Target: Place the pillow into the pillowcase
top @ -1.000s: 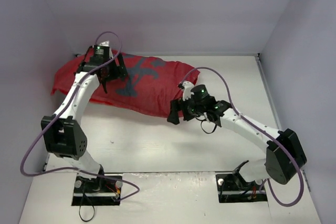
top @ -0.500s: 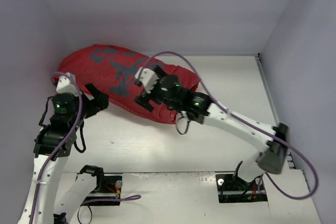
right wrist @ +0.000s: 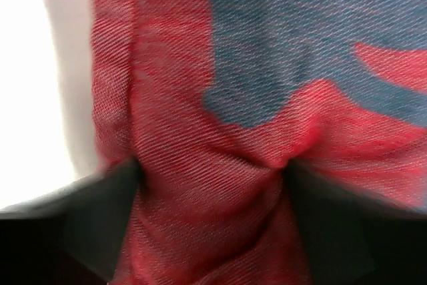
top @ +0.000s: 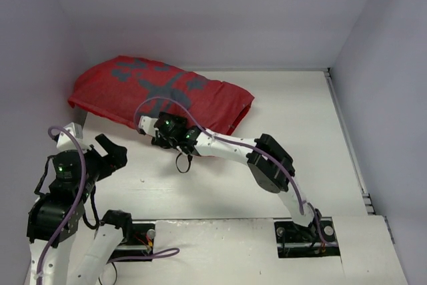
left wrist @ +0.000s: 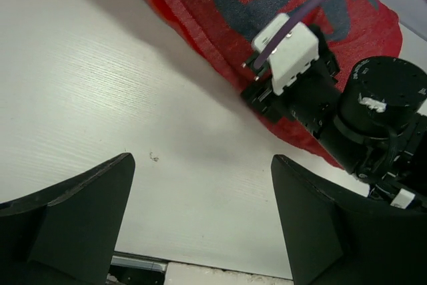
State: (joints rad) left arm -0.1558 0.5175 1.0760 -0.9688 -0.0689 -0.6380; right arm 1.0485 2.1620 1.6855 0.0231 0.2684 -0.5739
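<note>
Right end effector (right wrist: 210, 191): open, fingers wide apart against the red printed fabric pillowcase (top: 167, 95) at its near seam. The wrist view shows cloth bunched between the fingers.
Left end effector (left wrist: 200, 211): released, jaws spread wide. It hovers over the bare white bench (top: 300, 131), well apart from the cloth.
Pillowcase position: far-left part of the bench, lying slantwise near the back wall.
Pillowcase contents: we see no large white stuffed pillow anywhere. The cover looks plump, so we judge the pillow is inside. We cannot tell how fully, and the opening is not visible.
Handling: we expect a light, soft, bulky load. The woven cloth grips well but may slide over the filling, so a shallow pinch moves the cover alone.
Where to hold: we would take the seam or a corner.
</note>
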